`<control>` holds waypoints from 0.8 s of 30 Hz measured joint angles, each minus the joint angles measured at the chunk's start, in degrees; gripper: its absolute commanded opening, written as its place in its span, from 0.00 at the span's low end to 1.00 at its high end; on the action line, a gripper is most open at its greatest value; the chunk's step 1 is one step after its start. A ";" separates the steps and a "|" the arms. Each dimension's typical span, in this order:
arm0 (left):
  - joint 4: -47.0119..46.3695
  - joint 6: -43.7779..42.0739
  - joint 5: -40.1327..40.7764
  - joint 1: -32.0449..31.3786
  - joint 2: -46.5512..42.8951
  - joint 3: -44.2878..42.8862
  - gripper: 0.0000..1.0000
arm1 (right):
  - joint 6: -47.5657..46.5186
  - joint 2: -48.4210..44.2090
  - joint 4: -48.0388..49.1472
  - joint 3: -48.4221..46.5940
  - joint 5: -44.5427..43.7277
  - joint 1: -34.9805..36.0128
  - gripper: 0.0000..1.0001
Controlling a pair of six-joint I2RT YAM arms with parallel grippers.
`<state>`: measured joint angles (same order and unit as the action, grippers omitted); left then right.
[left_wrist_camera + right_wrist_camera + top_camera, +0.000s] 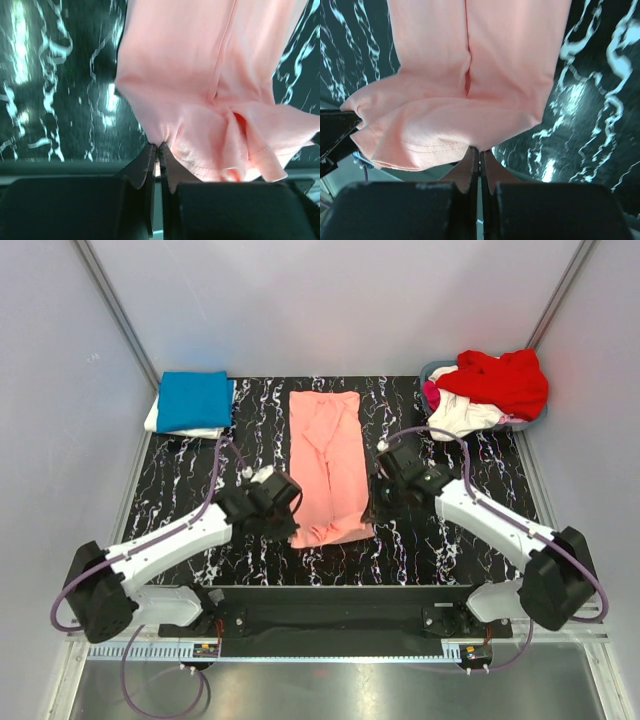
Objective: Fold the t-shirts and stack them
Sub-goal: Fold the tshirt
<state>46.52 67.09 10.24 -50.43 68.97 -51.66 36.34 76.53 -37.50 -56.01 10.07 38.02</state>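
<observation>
The salmon-pink t-shirt (325, 455) lies folded in a long strip in the middle of the counter (190, 490). The left fingers (145, 167) are clenched on its near left corner, and the right fingers (465, 170) on its near right corner.

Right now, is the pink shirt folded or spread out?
Folded lengthwise: the pink shirt is a narrow strip, sides meeting down the middle.
</observation>
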 measured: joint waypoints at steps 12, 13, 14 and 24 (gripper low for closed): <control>-0.28 -12.63 -3.61 11.41 17.66 -15.02 0.02 | -7.61 13.70 -2.73 -16.02 0.57 -7.91 0.00; -0.26 -13.53 -3.89 12.26 18.84 -16.11 0.02 | -8.04 14.86 -2.80 -17.11 0.72 -8.48 0.00; -0.07 -14.38 -4.13 13.14 19.98 -17.22 0.02 | -8.41 16.11 -2.84 -18.14 0.98 -8.96 0.00; 1.73 -21.16 -5.84 18.05 29.46 -27.08 0.01 | -11.30 25.51 -3.54 -25.42 3.10 -12.57 0.00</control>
<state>48.25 45.93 4.40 -32.38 98.43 -78.74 25.04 102.04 -41.04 -81.43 13.17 25.45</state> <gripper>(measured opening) 0.034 0.017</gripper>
